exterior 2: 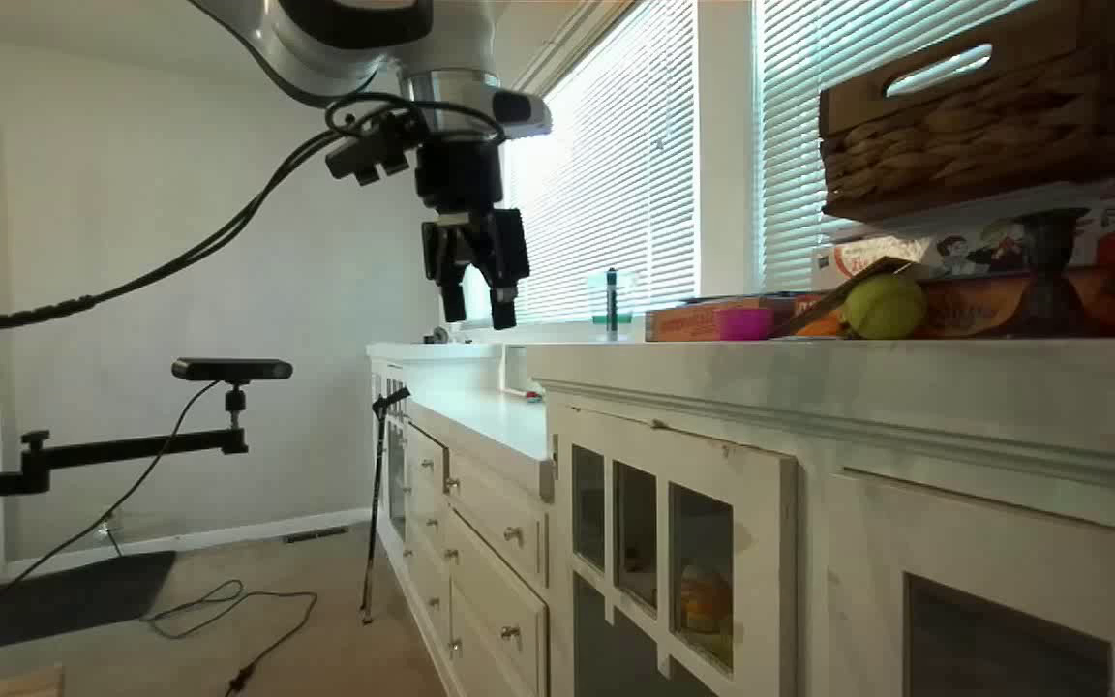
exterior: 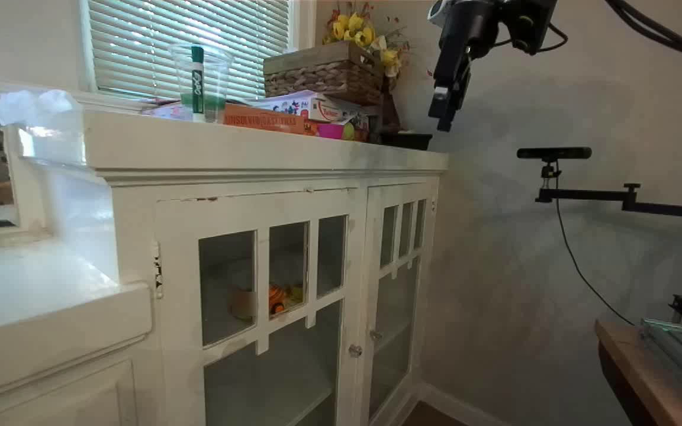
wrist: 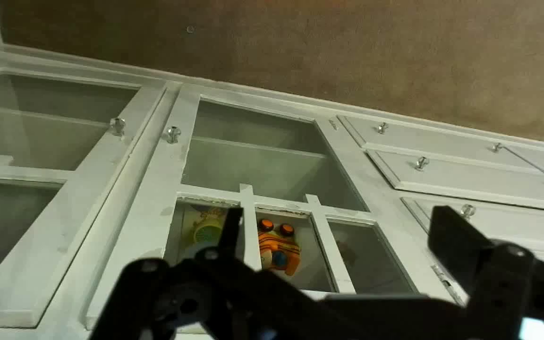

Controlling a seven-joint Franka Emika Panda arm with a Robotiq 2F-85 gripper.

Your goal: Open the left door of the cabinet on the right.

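The cabinet [exterior: 270, 157] is tall and white with a moulded top; its top also shows in an exterior view [exterior 2: 858, 378]. Its left door [exterior: 178, 284] has glass panes and white bars, and shows too in an exterior view [exterior 2: 761, 561] and the wrist view [wrist: 154, 198]. Its free edge stands slightly proud of the cabinet face; I cannot tell if it is ajar. A clear knob [exterior: 355, 351] sits on that edge, also in the wrist view [wrist: 173, 134]. My gripper [exterior: 444, 121] is open, empty and above the cabinet-top level, touching nothing; its fingers are spread in the wrist view [wrist: 338, 224].
The twin right door [exterior: 418, 260] has its own knob [exterior: 376, 335]. A woven basket [exterior: 323, 77], boxes [exterior: 264, 118] and a marker [exterior: 197, 83] stand on the cabinet top. A lower drawer unit [exterior 2: 499, 561] adjoins the hinge side. A camera arm [exterior: 589, 195] extends by the wall.
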